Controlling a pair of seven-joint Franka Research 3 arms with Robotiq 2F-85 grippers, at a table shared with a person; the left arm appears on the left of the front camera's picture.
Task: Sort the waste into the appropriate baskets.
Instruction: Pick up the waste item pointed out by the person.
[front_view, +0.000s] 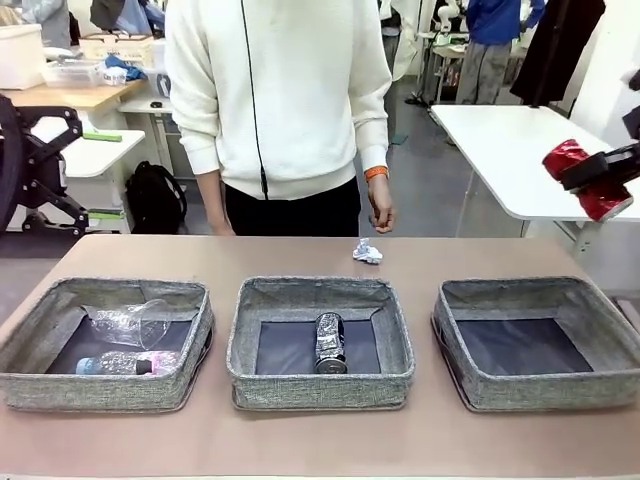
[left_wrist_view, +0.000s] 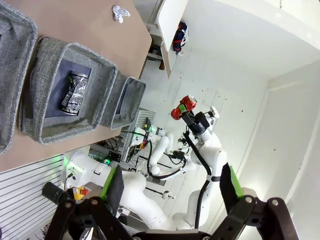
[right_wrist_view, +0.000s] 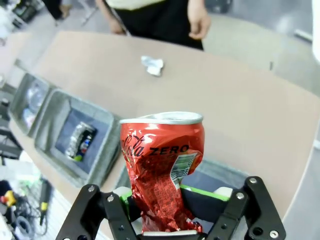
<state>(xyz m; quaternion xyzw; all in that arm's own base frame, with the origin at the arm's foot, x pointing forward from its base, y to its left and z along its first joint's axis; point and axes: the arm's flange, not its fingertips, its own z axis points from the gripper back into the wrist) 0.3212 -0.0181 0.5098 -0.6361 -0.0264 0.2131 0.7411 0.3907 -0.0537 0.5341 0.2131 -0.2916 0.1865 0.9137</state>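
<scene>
A crushed red can (right_wrist_view: 162, 170) is tilted in my shut right gripper (right_wrist_view: 170, 212), and the front view puts that gripper (front_view: 592, 180) high at the far right, above and beyond the right basket (front_view: 540, 388). The middle basket (front_view: 320, 388) holds a crushed dark blue-silver can (front_view: 329, 342). In the left basket (front_view: 100, 388) lie a clear plastic cup (front_view: 132, 324) and a clear bottle (front_view: 125, 363). On the table's far side, a crumpled white paper wad (front_view: 367, 251) lies beyond the middle basket. My left gripper (left_wrist_view: 170, 200) is open and empty, raised high off the table.
A person in a white sweater (front_view: 280, 90) stands at the far edge, one hand (front_view: 380, 212) hanging near the paper wad. A white table (front_view: 510, 140) stands behind at the right. Bare tabletop lies in front of and behind the baskets.
</scene>
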